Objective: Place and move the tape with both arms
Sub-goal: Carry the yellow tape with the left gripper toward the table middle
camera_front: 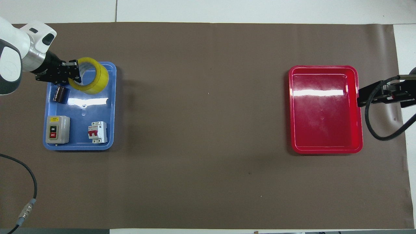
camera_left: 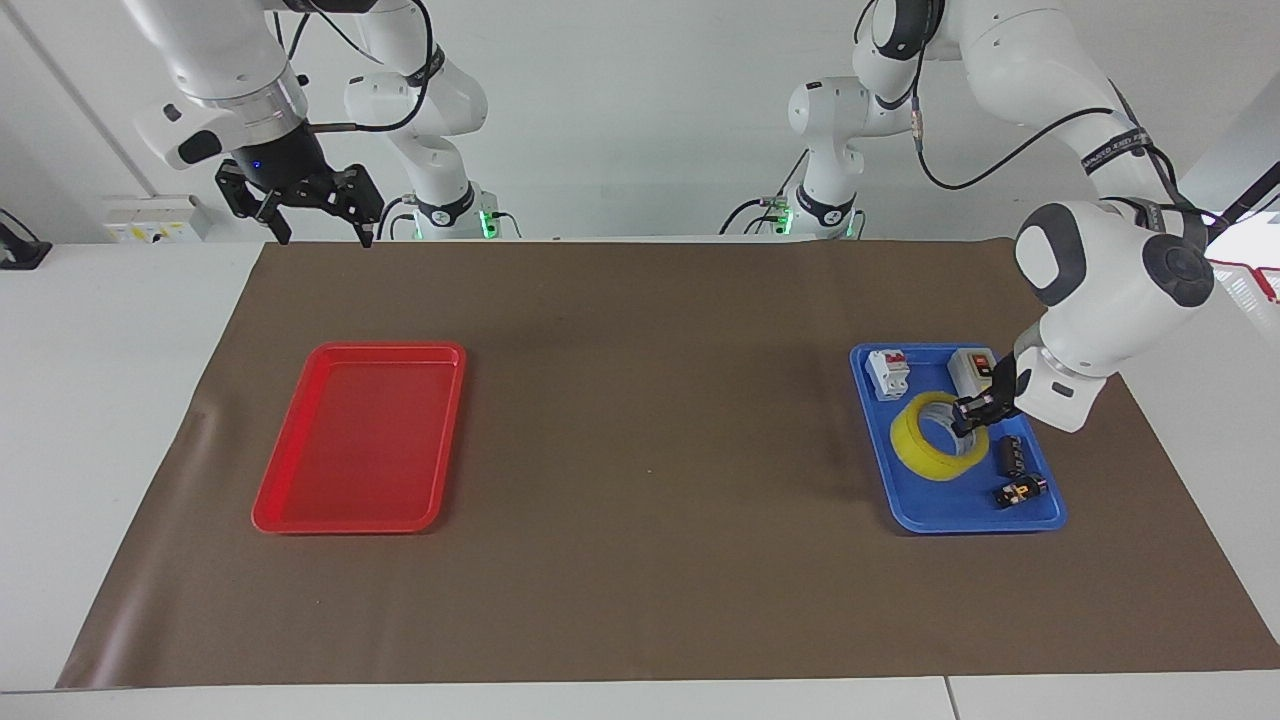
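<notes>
The left hand [camera_left: 970, 418] is clenched on the wall of the tape [camera_left: 935, 448], gripping the yellow roll by its rim, and the roll hangs tilted, clear of the blue tray [camera_left: 905, 510] at the right of the facing frame. In the overhead frame the tape [camera_front: 89, 75] shows at upper left, overlapping the tray's top edge, with the left hand [camera_front: 70, 72] reaching in from the frame's left border. So this looks like the lift-out step, the pick made and the carry about to start.

The right hand [camera_left: 318, 212] waits at upper left of the facing frame, fingers spread and holding nothing, above the edge of the brown mat [camera_left: 640, 560] on the counter. The red tray [camera_left: 300, 500] at left sits bare.

Next move, by my reading: swing the roll toward mid-mat, where the waiting arm could reach it, keeping it clear of the grey switch box [camera_front: 57, 129] and the white circuit breaker [camera_front: 97, 131].

Hard to read: the small black-and-orange part [camera_left: 1018, 491] and the dark cylinder [camera_front: 60, 94] in the tray. The right hand is cut off at the overhead frame's right edge.
</notes>
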You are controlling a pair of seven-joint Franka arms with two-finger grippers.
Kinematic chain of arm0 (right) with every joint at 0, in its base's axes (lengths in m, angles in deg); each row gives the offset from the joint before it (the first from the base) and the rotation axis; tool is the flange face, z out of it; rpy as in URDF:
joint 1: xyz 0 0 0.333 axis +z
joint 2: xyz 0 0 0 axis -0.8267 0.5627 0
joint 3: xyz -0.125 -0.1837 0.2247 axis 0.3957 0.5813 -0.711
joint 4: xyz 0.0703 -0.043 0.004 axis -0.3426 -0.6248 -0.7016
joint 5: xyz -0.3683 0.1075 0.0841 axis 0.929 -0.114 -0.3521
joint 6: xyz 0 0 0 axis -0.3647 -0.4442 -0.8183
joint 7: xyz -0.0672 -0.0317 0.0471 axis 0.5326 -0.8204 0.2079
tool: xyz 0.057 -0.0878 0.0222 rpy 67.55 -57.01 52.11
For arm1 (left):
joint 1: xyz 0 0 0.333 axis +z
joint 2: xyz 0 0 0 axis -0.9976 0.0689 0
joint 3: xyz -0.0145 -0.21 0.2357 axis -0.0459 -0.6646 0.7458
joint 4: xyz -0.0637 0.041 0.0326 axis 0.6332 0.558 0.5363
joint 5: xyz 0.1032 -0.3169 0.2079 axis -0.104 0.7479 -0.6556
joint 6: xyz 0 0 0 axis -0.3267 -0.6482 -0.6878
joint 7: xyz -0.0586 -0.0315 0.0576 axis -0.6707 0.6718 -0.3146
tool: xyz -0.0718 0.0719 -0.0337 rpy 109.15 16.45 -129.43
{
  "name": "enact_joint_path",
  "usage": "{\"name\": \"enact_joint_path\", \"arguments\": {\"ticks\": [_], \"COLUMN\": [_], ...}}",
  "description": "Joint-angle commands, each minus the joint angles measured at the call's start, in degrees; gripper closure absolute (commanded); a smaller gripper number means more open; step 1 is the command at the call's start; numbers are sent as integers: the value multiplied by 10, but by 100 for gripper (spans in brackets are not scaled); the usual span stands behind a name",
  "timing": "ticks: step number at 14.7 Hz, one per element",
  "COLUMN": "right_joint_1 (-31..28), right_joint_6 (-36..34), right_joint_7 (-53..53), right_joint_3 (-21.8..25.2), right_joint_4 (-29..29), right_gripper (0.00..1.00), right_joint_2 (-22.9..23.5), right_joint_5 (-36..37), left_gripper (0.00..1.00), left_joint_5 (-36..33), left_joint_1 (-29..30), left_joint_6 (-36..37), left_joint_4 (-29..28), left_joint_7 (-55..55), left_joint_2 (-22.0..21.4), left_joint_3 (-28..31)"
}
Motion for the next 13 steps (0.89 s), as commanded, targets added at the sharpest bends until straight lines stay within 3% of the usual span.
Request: {"name": "enact_joint_path", "arguments": {"ticks": [1, 5, 9, 13], "right_joint_1": [-8, -12, -23, -22], "right_joint_6": [7, 7, 7, 7], "right_joint_7": [-17, -16, -16, -15], "right_joint_3": [-3, -1, -1, -1], "right_joint_4": [-8, -7, -8, -15], "right_gripper": [0, 0, 0, 0], "right_joint_2": [-8, -8, -8, -10], "right_joint_5": [1, -1, -2, -2], "left_gripper": [100, 100, 100, 100], "left_joint_5": [13, 7, -18, -28], "left_joint_1": [-95, -212, -297, -304], "left_joint_6": [-2, -40, -84, -143], "left_joint_4": [10, 9, 15, 0], "left_joint_7": [-127, -252, -334, -369], "left_joint_2": [7, 23, 80, 97], "left_joint_3": [9, 10, 13, 10]}}
